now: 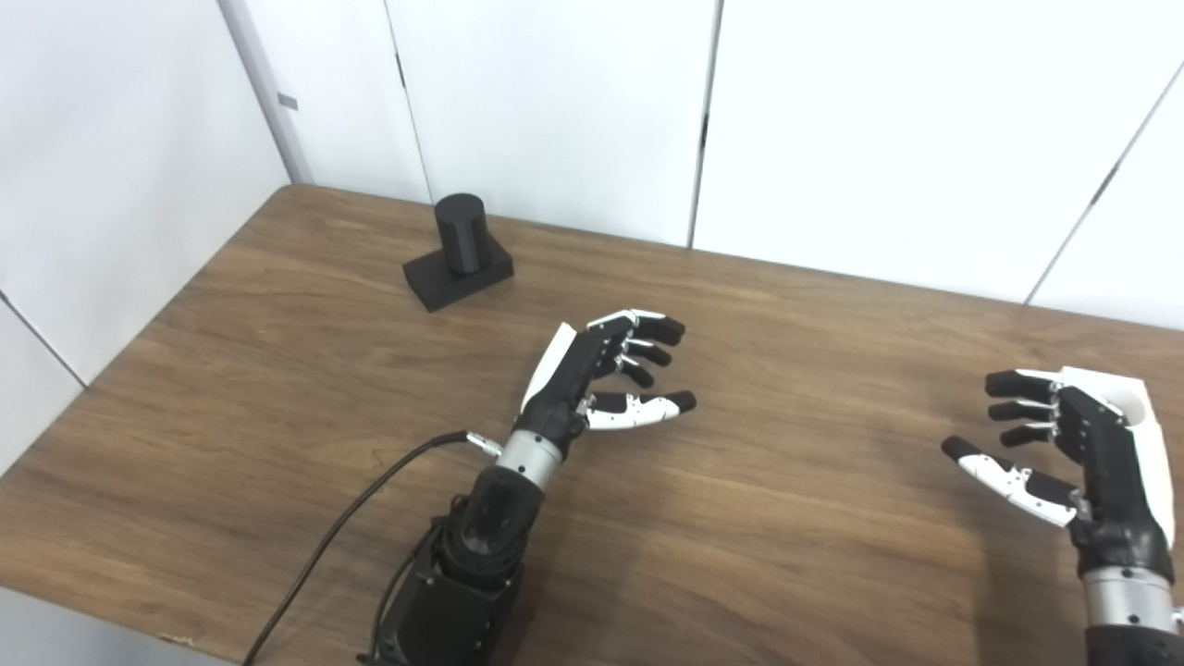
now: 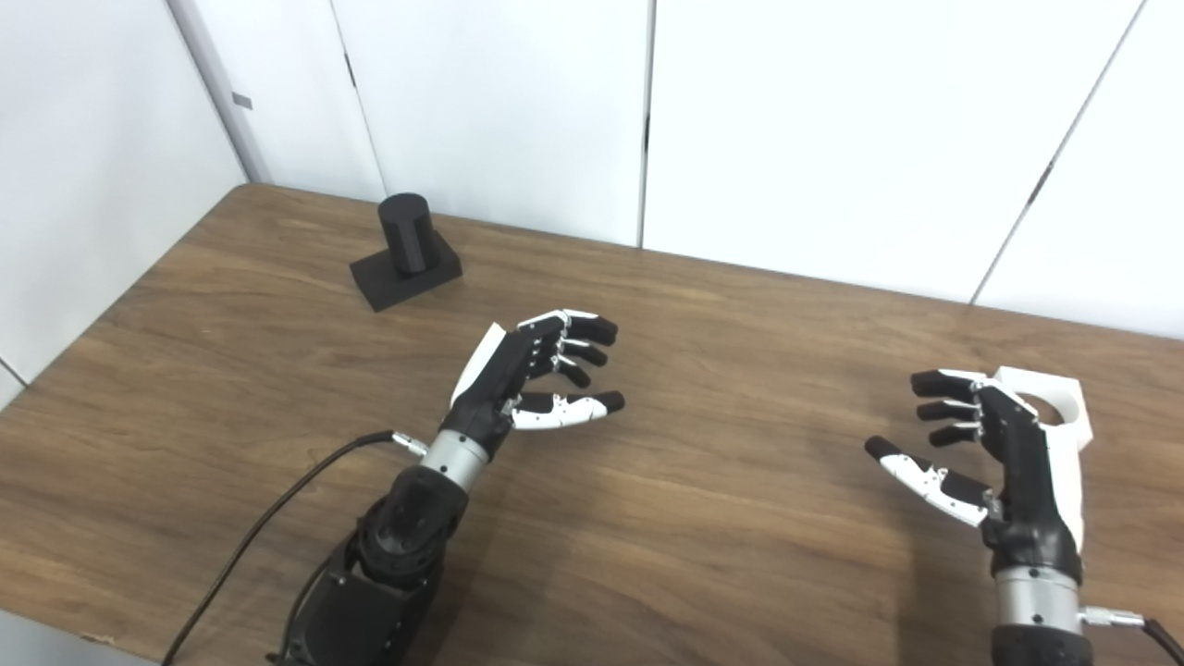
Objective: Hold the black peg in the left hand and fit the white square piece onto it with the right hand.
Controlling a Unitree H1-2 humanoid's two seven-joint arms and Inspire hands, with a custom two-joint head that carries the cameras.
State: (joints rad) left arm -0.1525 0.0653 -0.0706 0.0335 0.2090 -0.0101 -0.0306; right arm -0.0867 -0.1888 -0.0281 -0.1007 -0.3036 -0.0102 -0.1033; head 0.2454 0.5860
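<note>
Black peg (image 1: 460, 233) upright on table (image 1: 277, 388)

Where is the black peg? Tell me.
The black peg stands upright on its base at the table's far left, near the wall, beyond the open left hand and untouched.

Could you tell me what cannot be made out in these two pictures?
- White piece: both views, partly hidden behind the right hand; whether they touch is unclear.
- Peg: both views, too far to see how it joins its base.
- Left hand: open; its palm faces away.
- Table: near edge cut off at the bottom.
</note>
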